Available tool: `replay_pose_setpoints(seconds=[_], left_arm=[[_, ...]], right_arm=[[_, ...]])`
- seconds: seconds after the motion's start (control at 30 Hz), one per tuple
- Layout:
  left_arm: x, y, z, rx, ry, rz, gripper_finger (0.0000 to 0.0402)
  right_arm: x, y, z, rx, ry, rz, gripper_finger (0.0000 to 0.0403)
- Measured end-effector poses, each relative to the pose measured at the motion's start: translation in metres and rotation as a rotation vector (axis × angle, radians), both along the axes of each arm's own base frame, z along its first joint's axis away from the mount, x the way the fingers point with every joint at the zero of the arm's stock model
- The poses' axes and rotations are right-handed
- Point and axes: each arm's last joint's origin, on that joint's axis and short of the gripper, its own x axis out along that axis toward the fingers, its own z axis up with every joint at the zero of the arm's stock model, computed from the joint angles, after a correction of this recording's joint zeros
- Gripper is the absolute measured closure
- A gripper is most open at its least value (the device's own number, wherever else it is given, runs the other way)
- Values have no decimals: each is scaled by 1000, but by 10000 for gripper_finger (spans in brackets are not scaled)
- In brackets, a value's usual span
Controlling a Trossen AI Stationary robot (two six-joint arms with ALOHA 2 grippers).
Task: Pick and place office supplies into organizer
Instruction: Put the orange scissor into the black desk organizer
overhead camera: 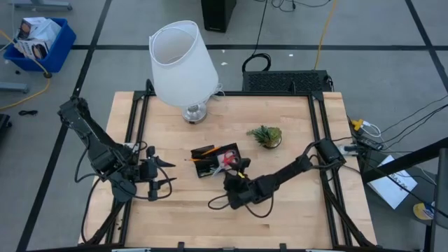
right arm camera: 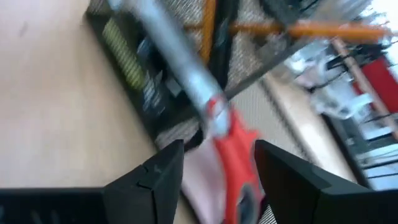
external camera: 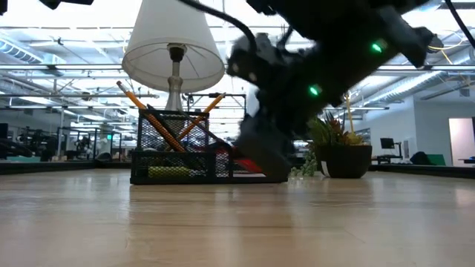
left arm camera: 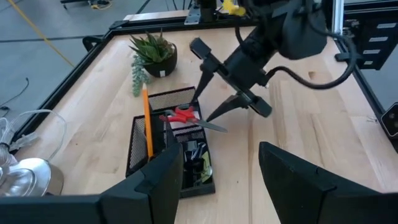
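Right now your right gripper [overhead camera: 240,170] sits at the edge of the black mesh organizer [overhead camera: 210,168] that faces the right arm, near the middle of the table, fingers [left arm camera: 200,51] spread apart and released. The red-handled scissors [left arm camera: 186,117] lie between and just beyond those fingers; in the left wrist view the red handles rest over the organizer's compartments and the silver blades poke out past its rim toward the gripper. You can see in the right wrist view that the fingers stand on either side of the scissors without pressing on them.

Inside the organizer, an orange-yellow pencil [left arm camera: 147,127] lies along one side, and more pencils [external camera: 145,111] lean upright in the tall mesh cup in the low view. A yellow-green item [external camera: 169,172] lies in a low compartment; what it is you cannot tell.

Your left gripper [overhead camera: 159,175] waits near the table's left edge, well apart from the organizer, fingers open and holding nothing.

The white lamp [overhead camera: 180,64] stands behind the organizer, and the small green plant [overhead camera: 266,136] sits toward the right of it
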Motion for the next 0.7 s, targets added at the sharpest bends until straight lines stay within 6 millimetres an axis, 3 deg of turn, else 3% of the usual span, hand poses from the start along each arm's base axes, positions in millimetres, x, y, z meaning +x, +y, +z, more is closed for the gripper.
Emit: replay_pose_setpoints(seconds=[0.17, 0.7], left_arm=[[0, 0, 0, 2, 0, -1, 185], [0, 0, 0, -10, -5, 8, 185]], right_arm=[[-13, -7, -14, 5, 23, -24, 210], [-3, -40, -17, 25, 62, -54, 244]])
